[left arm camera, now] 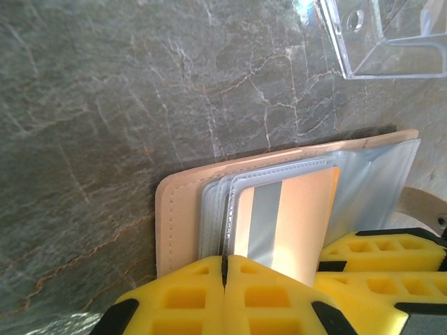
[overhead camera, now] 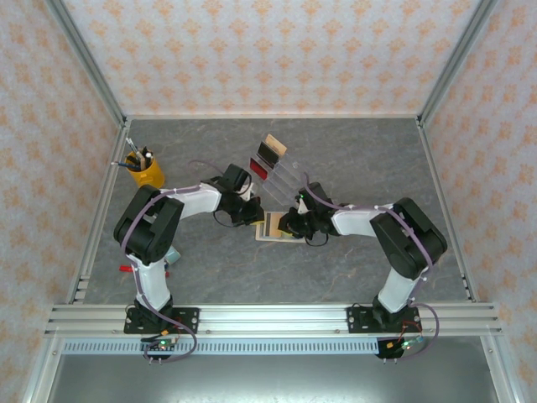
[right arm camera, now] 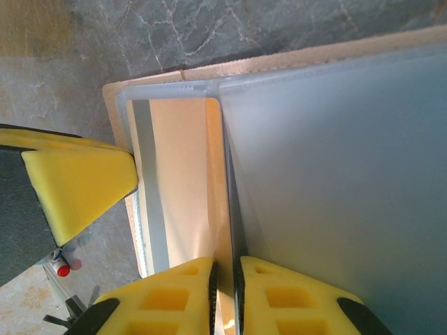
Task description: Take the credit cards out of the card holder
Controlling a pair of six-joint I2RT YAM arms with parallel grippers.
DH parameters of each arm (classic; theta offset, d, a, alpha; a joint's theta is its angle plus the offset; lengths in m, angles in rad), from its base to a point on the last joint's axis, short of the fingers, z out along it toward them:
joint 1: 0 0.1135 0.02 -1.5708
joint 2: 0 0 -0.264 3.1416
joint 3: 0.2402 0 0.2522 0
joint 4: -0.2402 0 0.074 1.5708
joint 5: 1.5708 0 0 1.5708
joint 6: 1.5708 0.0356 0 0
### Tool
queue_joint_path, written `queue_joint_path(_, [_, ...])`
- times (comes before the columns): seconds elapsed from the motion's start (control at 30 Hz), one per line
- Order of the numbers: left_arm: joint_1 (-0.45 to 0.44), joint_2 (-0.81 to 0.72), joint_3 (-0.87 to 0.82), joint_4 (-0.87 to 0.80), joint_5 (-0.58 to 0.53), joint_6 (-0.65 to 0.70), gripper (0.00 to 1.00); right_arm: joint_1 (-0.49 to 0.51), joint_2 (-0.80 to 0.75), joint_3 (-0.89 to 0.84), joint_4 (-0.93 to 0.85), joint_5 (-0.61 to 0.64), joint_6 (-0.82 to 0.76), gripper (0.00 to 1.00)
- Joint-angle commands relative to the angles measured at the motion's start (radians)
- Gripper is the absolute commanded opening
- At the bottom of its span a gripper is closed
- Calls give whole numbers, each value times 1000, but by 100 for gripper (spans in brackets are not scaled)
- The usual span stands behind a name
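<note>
The tan card holder (overhead camera: 273, 227) lies open on the table between my two grippers. My left gripper (left arm camera: 224, 269) is shut on the edge of its clear pocket sleeves, beside the tan cover (left arm camera: 178, 216). A tan card with a grey band (left arm camera: 300, 216) sticks out of a pocket, tilted up. My right gripper (right arm camera: 225, 272) is closing on that card's (right arm camera: 185, 174) thin edge, with the grey-blue lining (right arm camera: 335, 174) to its right. In the top view the left gripper (overhead camera: 250, 212) and right gripper (overhead camera: 292, 225) meet over the holder.
A clear acrylic stand (overhead camera: 289, 172) behind the holder carries a red card (overhead camera: 258, 170), a dark card (overhead camera: 268, 154) and a tan card (overhead camera: 277, 143). A yellow cup of pens (overhead camera: 147, 172) stands at the back left. The holder's closing tab (left arm camera: 419, 202) lies at the right.
</note>
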Motion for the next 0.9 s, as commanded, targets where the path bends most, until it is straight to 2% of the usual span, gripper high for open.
queue_joint_path(0.0, [-19, 72, -93, -81, -43, -8, 1, 3, 36, 18, 107, -42, 9, 16])
queue_joint_path(0.2, [-22, 76, -159, -27, -33, -29, 0, 3, 72, 39, 140, -74, 14, 14])
queue_joint_path(0.37, [-23, 73, -173, -30, -44, -22, 0, 5, 71, 55, 96, -65, -4, 1])
queue_joint_path(0.63, [-8, 16, -67, -147, -89, 39, 8, -1, -29, 46, -61, 34, -56, 0])
queue_joint_path(0.87, [24, -17, -53, -127, -39, 44, 12, -4, -58, 40, -147, 81, -68, 0])
